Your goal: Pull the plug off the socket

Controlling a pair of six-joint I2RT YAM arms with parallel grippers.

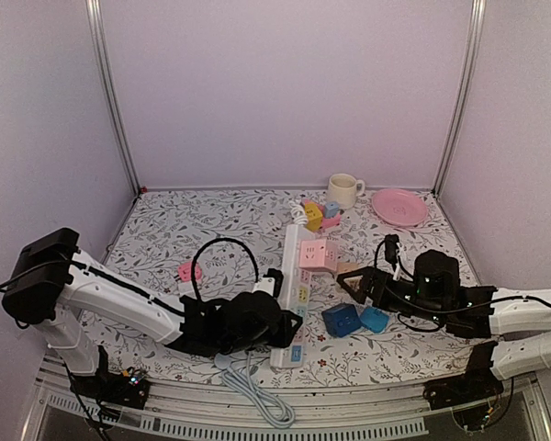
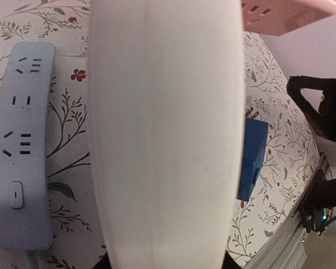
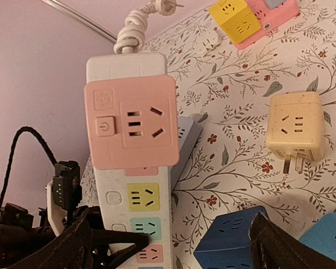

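The plug (image 3: 295,126), a beige cube, lies loose on the tabletop (image 1: 184,230) at 3 o'clock of the power strip (image 3: 126,67), prongs bare. If this was the one, we judge the pull done. A pink cube (image 3: 131,120) sits plugged into the strip. The right jaws stand wide apart near the plug, holding nothing. The left jaws seem clamped on the strip's near end. At 12 o'clock stands a cup (image 1: 344,190), its inside hidden from us, and at 1 o'clock a plate (image 1: 399,207) holding nothing.

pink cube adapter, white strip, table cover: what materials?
As they look: the pink cube adapter is matte moulded plastic, with even colour and rounded edges. The white strip is smooth plastic with a faint sheen. The table cover is printed cloth or vinyl with a floral pattern; can't tell which.
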